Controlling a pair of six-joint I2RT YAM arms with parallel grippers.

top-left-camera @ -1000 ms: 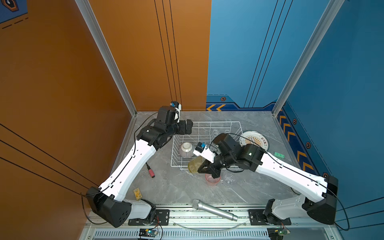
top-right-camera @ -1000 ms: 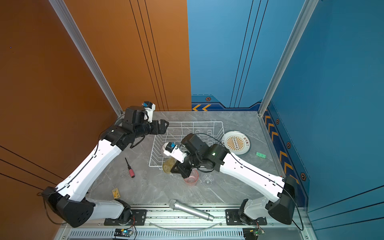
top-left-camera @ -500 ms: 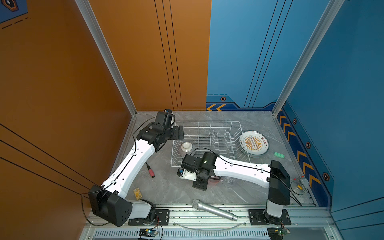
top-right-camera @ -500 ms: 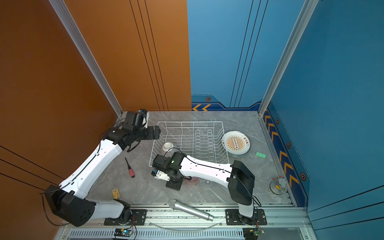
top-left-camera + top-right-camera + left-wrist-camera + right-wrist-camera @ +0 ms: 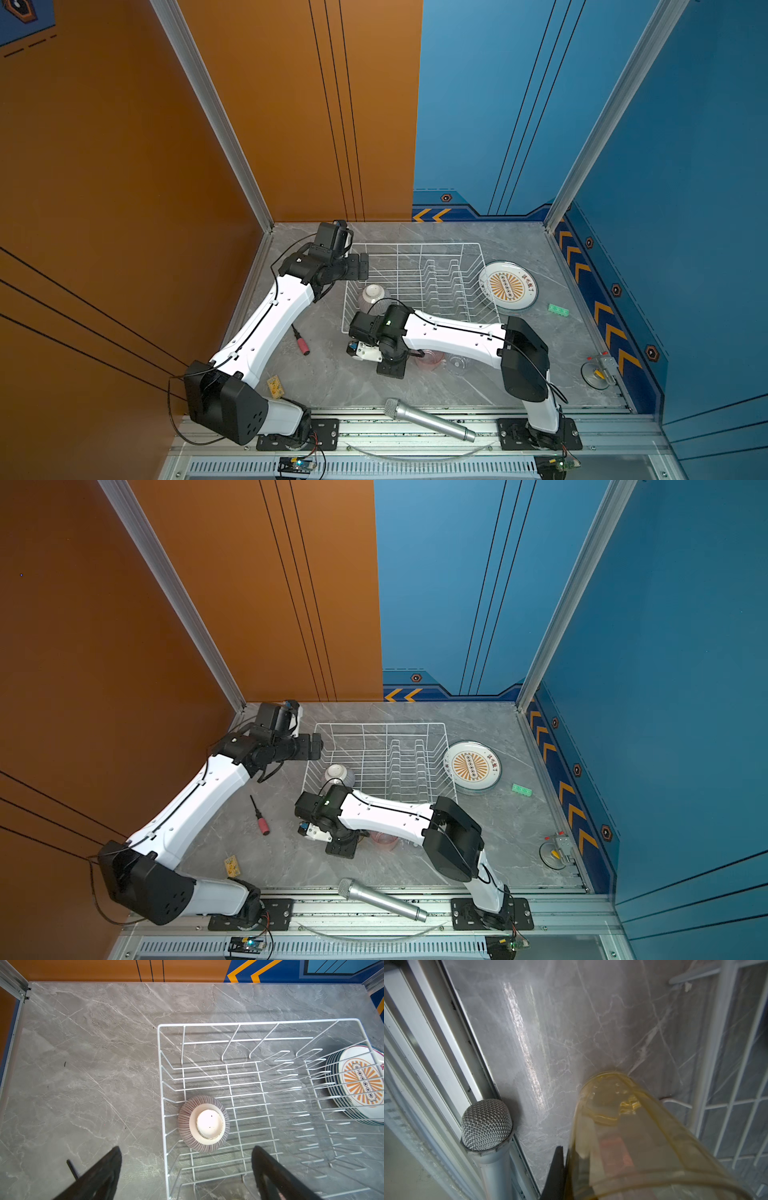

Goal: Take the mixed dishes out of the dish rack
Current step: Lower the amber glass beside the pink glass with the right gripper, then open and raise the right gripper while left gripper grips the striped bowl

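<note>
Elbow folded, right tool (image 5: 571,1155) grips yellow tumbler (image 5: 639,1138).

The yellow translucent plastic tumbler (image 5: 633,1136) runs off the right wrist view's edge, and in both top views the right arm's wrist covers it. Of the right gripper (image 5: 569,1159) one dark finger (image 5: 555,1169) shows outside the tumbler wall; the other cannot be made out through the plastic. The silver mesh-headed microphone (image 5: 486,1124) is cut off at its handle. The white wire dish rack (image 5: 737,1084) is blurred there.

Near the front edge of the grey marble counter (image 5: 332,386), the pink tumbler (image 5: 430,359) and clear tumbler (image 5: 457,365) lie partly under the right arm.

The stack of round white orange-patterned plates (image 5: 361,1084) and the left gripper (image 5: 187,1150) are cut off by the left wrist view's edges. The top plate's lettering is too small to read.
</note>
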